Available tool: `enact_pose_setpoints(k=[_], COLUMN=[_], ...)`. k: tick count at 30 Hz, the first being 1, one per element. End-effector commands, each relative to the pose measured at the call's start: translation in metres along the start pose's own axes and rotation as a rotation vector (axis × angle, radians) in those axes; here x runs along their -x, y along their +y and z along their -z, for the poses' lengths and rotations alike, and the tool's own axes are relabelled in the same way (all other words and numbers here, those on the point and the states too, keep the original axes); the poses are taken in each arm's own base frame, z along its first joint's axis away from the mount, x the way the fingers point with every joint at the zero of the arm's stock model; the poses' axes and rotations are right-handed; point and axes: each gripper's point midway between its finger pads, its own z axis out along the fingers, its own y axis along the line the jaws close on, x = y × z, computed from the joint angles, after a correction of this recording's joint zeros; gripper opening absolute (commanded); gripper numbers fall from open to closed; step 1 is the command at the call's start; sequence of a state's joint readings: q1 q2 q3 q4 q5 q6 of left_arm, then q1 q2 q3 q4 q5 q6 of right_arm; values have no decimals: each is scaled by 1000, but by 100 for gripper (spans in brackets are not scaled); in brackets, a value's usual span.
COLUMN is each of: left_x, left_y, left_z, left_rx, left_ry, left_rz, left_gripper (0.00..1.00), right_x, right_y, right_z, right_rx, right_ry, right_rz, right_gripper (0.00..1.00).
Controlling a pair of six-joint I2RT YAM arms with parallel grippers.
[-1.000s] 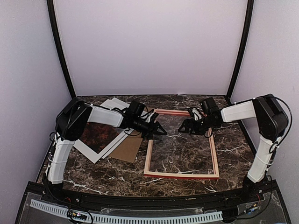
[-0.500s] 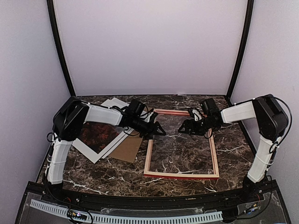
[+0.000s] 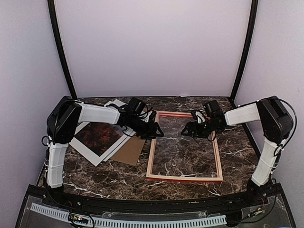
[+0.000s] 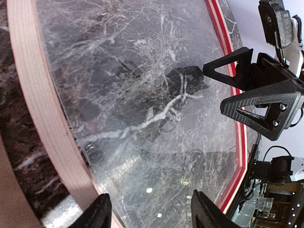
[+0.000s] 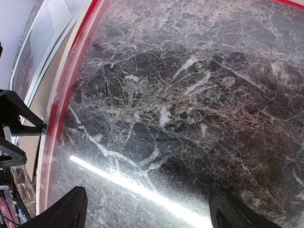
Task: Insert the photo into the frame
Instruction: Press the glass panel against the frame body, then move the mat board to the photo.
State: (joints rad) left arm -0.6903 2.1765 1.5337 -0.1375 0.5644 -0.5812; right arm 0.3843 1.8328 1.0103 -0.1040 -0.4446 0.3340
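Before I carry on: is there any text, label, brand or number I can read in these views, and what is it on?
No text can be read in any view.
No caption on the photo, only reddish trees and a white margin.
No label on the frame, only pale wood and a red edge.
Any marks on the small board at the near edge are too small to read.

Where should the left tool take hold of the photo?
Probably the white margin on the near-right edge of the photo, where it overlaps the brown backing board. It lies flat, so bring the left tool in low from the frame side.
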Motion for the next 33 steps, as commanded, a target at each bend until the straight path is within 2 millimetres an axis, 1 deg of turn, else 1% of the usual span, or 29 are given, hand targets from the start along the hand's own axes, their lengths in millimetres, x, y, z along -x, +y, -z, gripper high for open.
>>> enact_pose_setpoints(k=[1,5,11,15,16,17,18,19,20,21,22,23,25,26,27,28,29,30,31,32,33], left_x=[6,9,12,12,15,14,15,15,16,15,16,14,16,17,16,17,16,14,17,13,17], left_y=[-4,1,5,6,4,8,6,10,8,13,10,15,14,19,19,25,26,35,39,46,51], left_z=[29,38,44,52,57,59,65,68,74,77,83,86,99,105,111,117,123,128,138,141,152], left_rx=[92,153,199,224,229,254,261,289,297,326,333,359,390,420,430,449,454,469,475,477,478], left_ry=[-45,-67,-82,-101,-115,-121,-134,-141,-153,-154,-166,-167,-189,-196,-203,-207,-213,-209,-226,-217,-236], left_rz=[-74,-102,-128,-154,-164,-175,-186,-197,-207,-215,-224,-230,-248,-252,-253,-254,-254,-243,-232,-221,-204], left_gripper=[59,59,60,60,60,60,60,61,62,62,63,63,65,67,69,71,72,73,74,75,75], right_x=[-14,-11,-6,1,3,4,6,8,9,11,12,13,15,14,15,14,14,15,16,16,17], right_y=[-9,-9,-6,-3,-2,-3,-3,-5,-7,-10,-13,-19,-36,-42,-46,-49,-48,-46,-45,-43,-39], right_z=[-1,2,8,21,26,31,37,43,48,55,64,70,87,94,101,106,110,113,115,117,118], right_rx=[-47,-54,-63,-85,-97,-112,-128,-146,-169,-191,-214,-244,-333,-375,-408,-434,-436,-435,-432,-428,-412], right_ry=[36,30,23,-10,-21,-32,-44,-57,-67,-81,-100,-113,-149,-158,-171,-176,-182,-191,-201,-212,-223], right_rz=[-20,-14,-7,6,11,13,17,19,18,17,15,8,-13,-19,-18,-17,-13,-7,-8,-9,-6], right_gripper=[90,90,91,93,93,94,95,96,96,97,97,98,98,98,98,98,98,99,99,99,99])
